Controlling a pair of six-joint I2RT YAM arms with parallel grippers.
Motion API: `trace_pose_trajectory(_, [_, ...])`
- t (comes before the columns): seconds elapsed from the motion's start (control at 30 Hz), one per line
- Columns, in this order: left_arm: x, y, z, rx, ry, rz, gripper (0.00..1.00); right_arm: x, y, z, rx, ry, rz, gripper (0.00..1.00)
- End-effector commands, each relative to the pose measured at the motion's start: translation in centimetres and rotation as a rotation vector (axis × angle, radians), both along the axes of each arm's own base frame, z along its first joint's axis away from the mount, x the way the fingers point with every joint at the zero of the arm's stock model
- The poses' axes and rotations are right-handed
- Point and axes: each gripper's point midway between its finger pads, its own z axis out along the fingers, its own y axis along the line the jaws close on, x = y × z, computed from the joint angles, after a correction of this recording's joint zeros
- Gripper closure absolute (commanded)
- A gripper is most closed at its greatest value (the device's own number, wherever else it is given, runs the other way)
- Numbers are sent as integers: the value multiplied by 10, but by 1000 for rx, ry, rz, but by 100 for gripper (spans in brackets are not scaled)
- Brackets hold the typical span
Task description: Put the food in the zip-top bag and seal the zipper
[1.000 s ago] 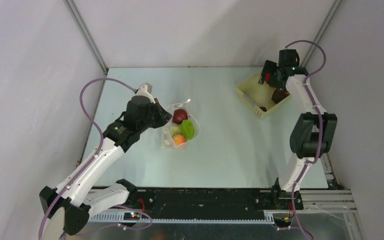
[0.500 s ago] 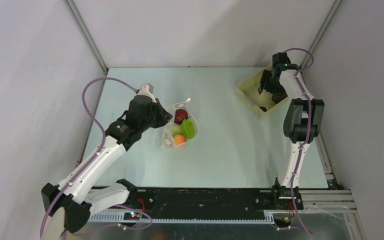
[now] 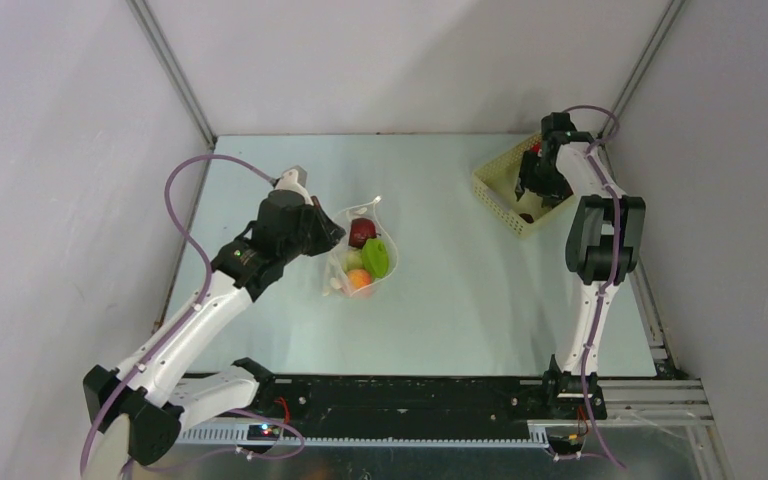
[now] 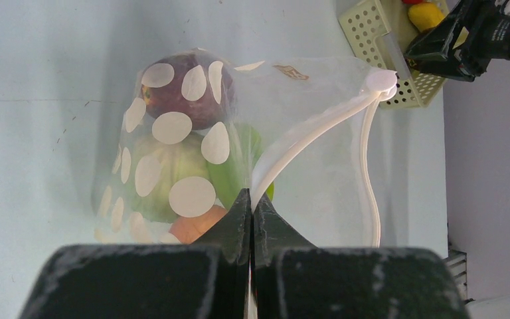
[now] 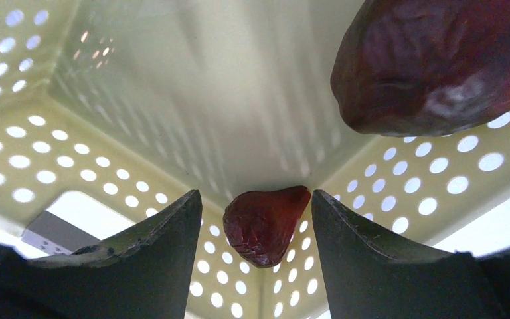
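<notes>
Right gripper (image 3: 532,190), poised above the pale yellow perforated plastic basket (image 3: 498,206) a second ago, has dropped down inside it, while the white right arm (image 3: 600,240) has folded its elbow in closer to the basket's side. The spread fingers (image 5: 139,259) are still short of a small dark maroon wrinkled toy fruit (image 5: 265,222) in a corner of the basket floor, a larger dark maroon toy fruit (image 5: 438,60) lying just beyond.
</notes>
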Motion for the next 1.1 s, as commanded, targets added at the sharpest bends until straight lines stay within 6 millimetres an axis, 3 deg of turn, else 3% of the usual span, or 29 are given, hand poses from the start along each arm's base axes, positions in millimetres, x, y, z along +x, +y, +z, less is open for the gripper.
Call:
trace_pose_trajectory(0.0, [2, -5, 0, 2, -18, -24, 100, -10, 6, 1, 1, 29, 51, 34])
trace_pose_trajectory(0.63, [3, -3, 0, 13, -28, -26, 100, -34, 18, -15, -37, 122, 98, 33])
trace_pose_trajectory(1.07, [5, -5, -1, 14, -25, -28, 100, -45, 7, -35, -107, 203, 92, 35])
